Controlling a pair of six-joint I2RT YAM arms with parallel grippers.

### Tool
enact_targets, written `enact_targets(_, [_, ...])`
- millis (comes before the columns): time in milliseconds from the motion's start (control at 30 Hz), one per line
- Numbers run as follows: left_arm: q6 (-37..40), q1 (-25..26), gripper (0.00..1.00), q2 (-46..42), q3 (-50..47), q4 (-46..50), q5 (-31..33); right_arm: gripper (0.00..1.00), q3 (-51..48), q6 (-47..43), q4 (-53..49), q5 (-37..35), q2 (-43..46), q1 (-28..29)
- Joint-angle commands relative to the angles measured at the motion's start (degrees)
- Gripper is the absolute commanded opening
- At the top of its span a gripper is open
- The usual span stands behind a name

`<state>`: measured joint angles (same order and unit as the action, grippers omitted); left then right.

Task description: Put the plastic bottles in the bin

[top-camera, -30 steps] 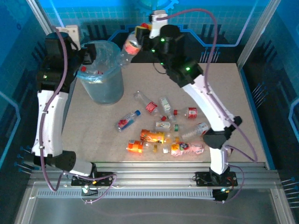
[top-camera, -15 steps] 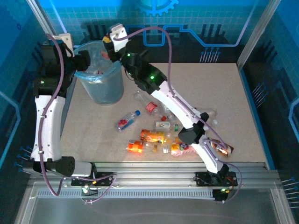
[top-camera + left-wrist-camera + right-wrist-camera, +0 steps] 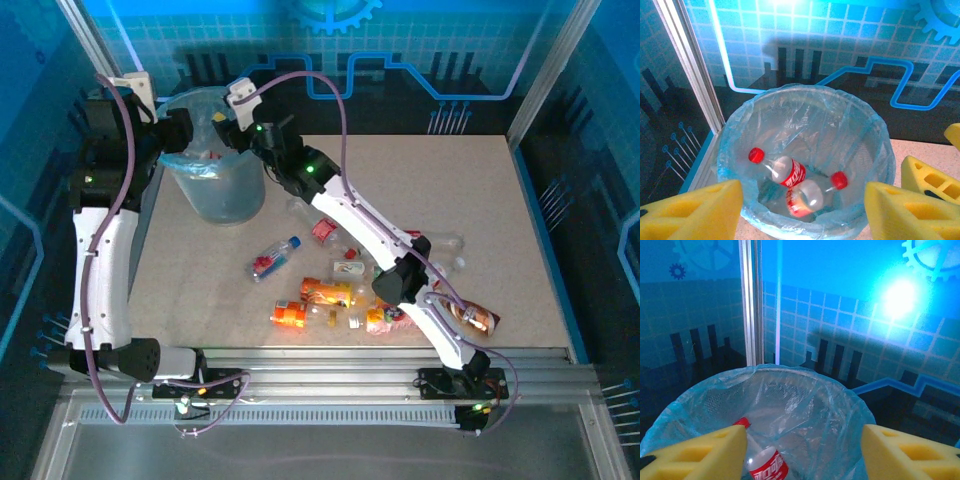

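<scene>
The bin (image 3: 226, 190) is a pale-blue bucket with a clear liner at the table's back left. Two red-capped clear plastic bottles lie inside it, one (image 3: 784, 170) across the other (image 3: 807, 196); one labelled bottle (image 3: 767, 465) shows again in the right wrist view. My left gripper (image 3: 184, 126) hangs open at the bin's left rim (image 3: 805, 91), with nothing between its yellow fingers (image 3: 692, 210). My right gripper (image 3: 226, 120) is open over the right rim (image 3: 790, 371) and empty. Several more bottles lie mid-table, among them a blue-capped one (image 3: 272, 258) and an orange one (image 3: 326, 292).
A brown bottle (image 3: 476, 318) lies near the right arm's base. The right arm (image 3: 350, 210) stretches diagonally over the scattered bottles. Metal frame posts (image 3: 85, 40) and blue walls close the back and sides. The right gripper's yellow fingers (image 3: 930, 181) show beside the bin.
The right arm swung left from the back centre with a bottle to the bin and opened; the bottle now lies in the bin. The left arm barely moved.
</scene>
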<state>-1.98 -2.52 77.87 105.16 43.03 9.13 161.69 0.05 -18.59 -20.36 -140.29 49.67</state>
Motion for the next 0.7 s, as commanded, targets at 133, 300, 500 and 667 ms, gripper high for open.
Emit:
enact_targets(133, [-2.82, -0.61, 0.67, -2.68, -0.94, -1.41, -4.3, 0.62, 1.15, 1.87, -0.96, 1.73, 5.99, 0.4])
enact_targets(300, [-4.59, -0.49, 0.66, -3.6, -2.04, -0.68, -7.35, 0.62, 1.06, -0.03, -5.55, 0.33, 9.67, 2.08])
enact_targets(500, [-4.83, 5.1, 0.65, -3.18, -1.03, 1.14, -7.02, 0.64, 0.42, 2.09, -15.92, -2.14, 15.97, 3.2])
enact_targets(667, [-2.7, 15.18, 0.65, 0.24, 3.03, 3.36, -3.56, 0.66, -8.25, 6.0, -24.2, -4.7, 25.28, 2.63])
